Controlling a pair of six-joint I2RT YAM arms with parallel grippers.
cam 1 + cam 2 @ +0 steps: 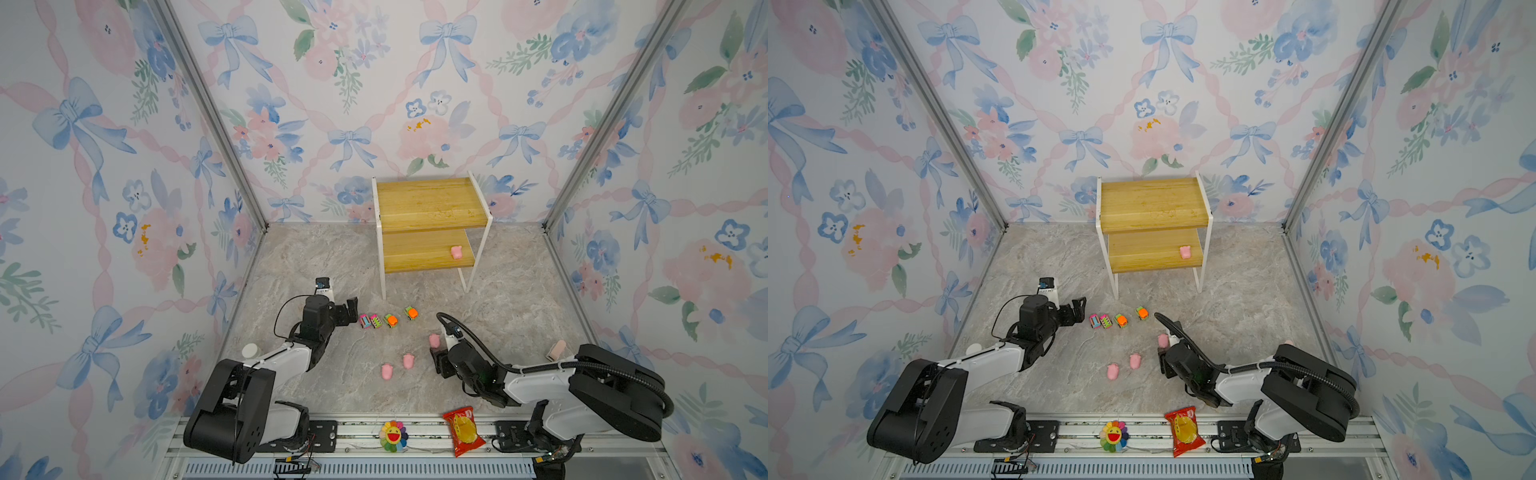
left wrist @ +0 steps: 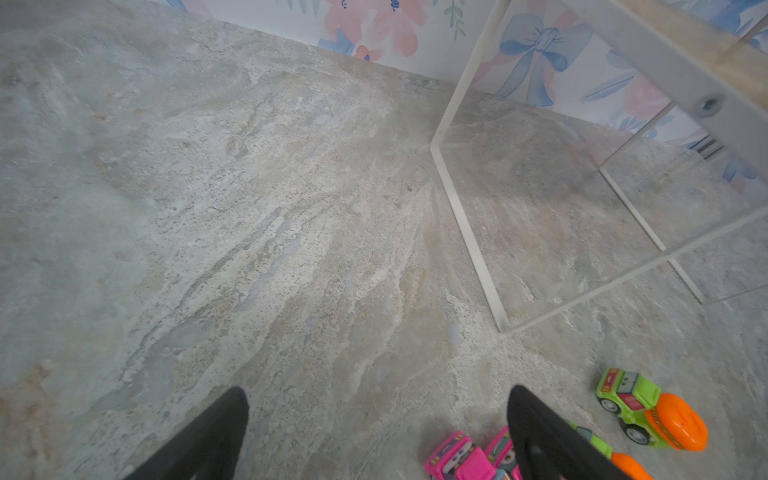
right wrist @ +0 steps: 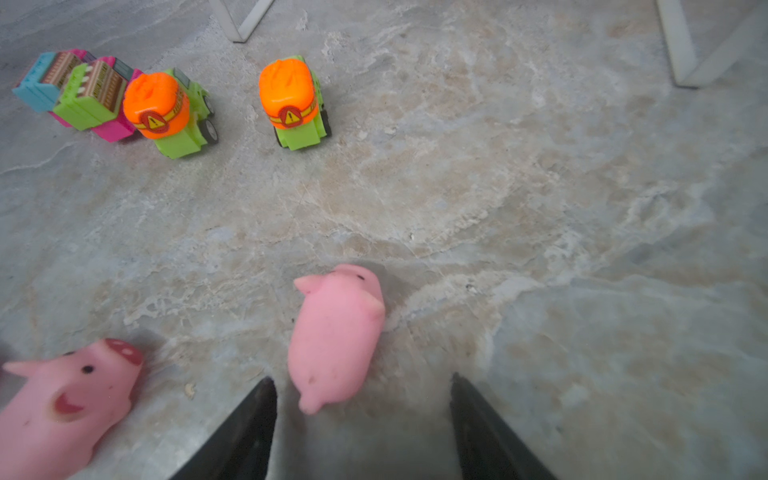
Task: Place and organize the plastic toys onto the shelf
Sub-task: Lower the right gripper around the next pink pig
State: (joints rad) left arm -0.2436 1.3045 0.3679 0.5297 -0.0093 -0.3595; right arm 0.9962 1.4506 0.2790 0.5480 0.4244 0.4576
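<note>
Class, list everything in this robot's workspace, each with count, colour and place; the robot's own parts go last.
table: one, grey marbled, whole floor.
shelf: one, yellow-tan boards, white frame, at the back wall.
shelved pig: one, pink, lower board, right end.
loose pigs: three, pink, table's front middle.
pink cars: two, pink with teal or green, before the shelf.
green cars: two, green with orange tops, right of the pink cars.
flower: one, rainbow petals, front rail.
snack packet: one, red, front rail, right of the flower.
left gripper: one, black, open, beside the pink cars.
right gripper: one, black, open, at a loose pig.
</note>
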